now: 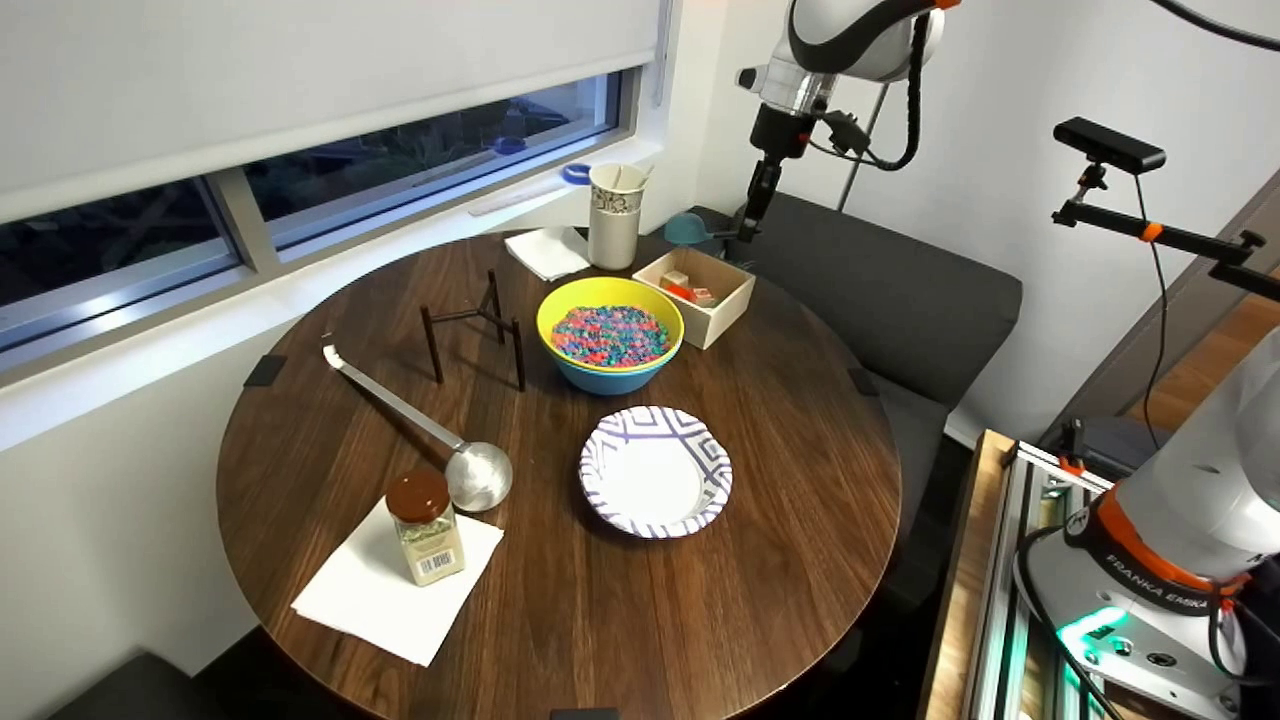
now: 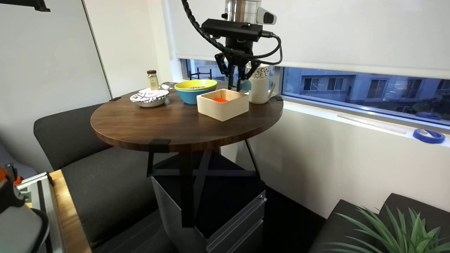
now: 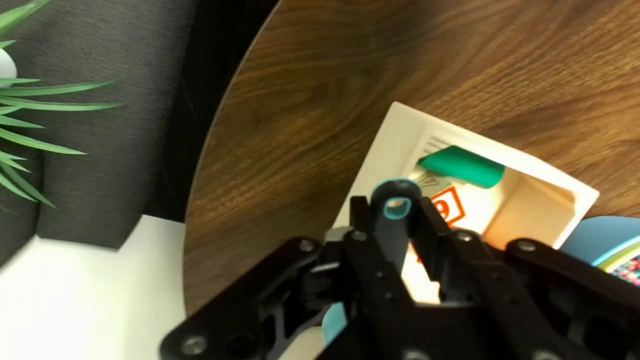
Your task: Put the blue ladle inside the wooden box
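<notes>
"Blue ladle [image 1: 685, 229]: where is it?"

"Aloft in the gripper [image 3: 394, 215], whose fingers are closed on its handle [image 3: 391, 237] from both sides."

"Is that over the wooden box [image 2: 233, 109]?"

"Near it. In the wrist view the handle's end overlaps the box; whether it hangs directly above, I cannot tell."

"What lies inside the box?"

"A green block [image 3: 465, 167], and a pale block [image 3: 450, 202] with a red-framed numeral."

"And just beside it?"

"The yellow bowl [image 1: 600, 292], nested in a blue bowl [image 1: 605, 383] and holding multicoloured beads [image 1: 612, 336]."
</notes>
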Tool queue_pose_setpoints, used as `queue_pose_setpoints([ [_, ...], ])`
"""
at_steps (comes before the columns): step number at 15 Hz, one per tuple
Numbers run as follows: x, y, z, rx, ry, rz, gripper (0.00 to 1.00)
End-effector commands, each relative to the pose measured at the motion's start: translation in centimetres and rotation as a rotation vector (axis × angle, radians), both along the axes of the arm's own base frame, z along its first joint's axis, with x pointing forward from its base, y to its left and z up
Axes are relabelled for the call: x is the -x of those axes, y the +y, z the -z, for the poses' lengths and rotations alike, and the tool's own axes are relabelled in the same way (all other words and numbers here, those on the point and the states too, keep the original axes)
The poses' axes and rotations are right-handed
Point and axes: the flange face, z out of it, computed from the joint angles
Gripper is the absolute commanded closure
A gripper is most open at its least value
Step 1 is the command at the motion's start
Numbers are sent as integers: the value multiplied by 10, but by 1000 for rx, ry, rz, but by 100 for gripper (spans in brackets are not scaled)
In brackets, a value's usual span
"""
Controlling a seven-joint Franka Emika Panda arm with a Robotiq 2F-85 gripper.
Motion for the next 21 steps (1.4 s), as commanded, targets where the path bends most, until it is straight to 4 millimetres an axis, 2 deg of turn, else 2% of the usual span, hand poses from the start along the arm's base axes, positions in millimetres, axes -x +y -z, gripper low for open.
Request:
queue_pose_setpoints([
  [1, 14, 28, -1, -36, 52, -78, 94],
  [4, 18, 39, -1, -40, 93, -107, 94],
  [7, 18, 41, 8, -44, 115, -123, 94],
  [11, 15, 39, 22, -21, 115, -146, 94],
  [21, 0, 33, 41, -5, 33, -214, 93],
])
